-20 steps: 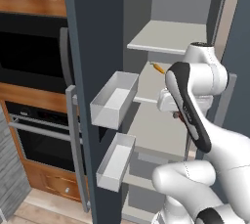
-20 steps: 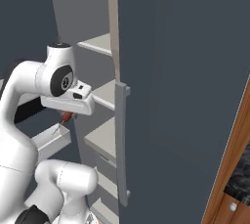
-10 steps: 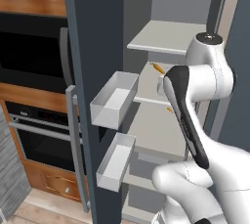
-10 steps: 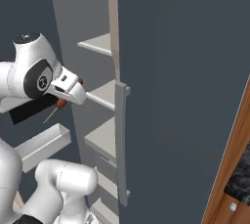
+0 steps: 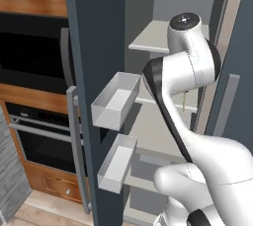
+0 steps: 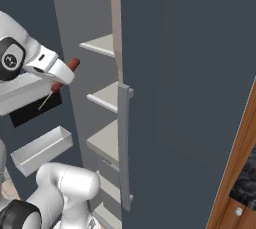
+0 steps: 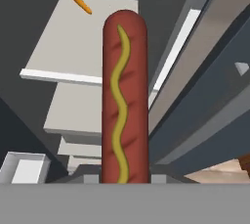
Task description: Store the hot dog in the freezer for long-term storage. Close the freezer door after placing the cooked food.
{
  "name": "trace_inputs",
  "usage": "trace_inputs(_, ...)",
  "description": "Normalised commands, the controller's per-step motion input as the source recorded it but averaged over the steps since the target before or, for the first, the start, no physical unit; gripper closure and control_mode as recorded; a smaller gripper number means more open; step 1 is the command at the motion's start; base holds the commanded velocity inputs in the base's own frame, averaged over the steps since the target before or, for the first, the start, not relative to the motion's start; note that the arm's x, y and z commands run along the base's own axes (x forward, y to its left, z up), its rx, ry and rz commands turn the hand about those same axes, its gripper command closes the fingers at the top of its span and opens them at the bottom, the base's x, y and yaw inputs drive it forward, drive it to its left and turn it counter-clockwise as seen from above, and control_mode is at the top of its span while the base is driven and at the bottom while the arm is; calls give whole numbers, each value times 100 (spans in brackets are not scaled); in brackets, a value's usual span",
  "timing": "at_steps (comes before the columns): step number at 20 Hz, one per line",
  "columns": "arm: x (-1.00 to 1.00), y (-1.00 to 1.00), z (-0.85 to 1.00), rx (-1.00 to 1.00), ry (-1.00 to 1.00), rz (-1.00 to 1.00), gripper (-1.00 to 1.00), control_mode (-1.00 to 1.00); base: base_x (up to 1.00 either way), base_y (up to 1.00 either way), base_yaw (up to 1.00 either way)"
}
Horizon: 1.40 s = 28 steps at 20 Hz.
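The jaws are clamping the hot dog [image 7: 124, 96] around its middle, w/ its tip sticking out past the gripper [image 6: 59, 75] toward the open freezer [image 5: 163, 37], likely so it can go in tip-first. A pale grey shelf [image 7: 73, 42] w/ a small orange carrot [image 7: 82, 3] is lying ahead. The freezer door [image 5: 96, 52] is standing open w/ its bins [image 5: 116, 99] facing in, beside a black oven [image 5: 34, 52] in wood cabinetry.

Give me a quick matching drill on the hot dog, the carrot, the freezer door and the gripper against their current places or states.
Things:
1. hot dog
2. carrot
3. freezer door
4. gripper

States:
A. swung open, grey bins facing the shelves
B. lying on a pale shelf inside the freezer
C. shut on the sausage
D. held in the air in front of the shelves, mustard line on top

Pairs: 1-D, 2-B, 3-A, 4-C
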Motion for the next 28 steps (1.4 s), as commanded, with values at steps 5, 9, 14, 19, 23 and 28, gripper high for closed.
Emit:
trace_inputs(5,4,-1,22,0,-10,-11,100,-100,0,0,0)
trace_inputs(9,13,-4,8,2,-22,-14,100,-100,0,0,0)
trace_inputs(14,3,-11,30,11,-28,-7,100,-100,0,0,0)
trace_inputs(19,17,-4,43,8,-8,0,100,-100,0,0,0)
trace_inputs(23,24,-2,4,1,1,0,100,-100,0,0,0)
trace_inputs(28,39,-7,0,-4,2,0,100,-100,0,0,0)
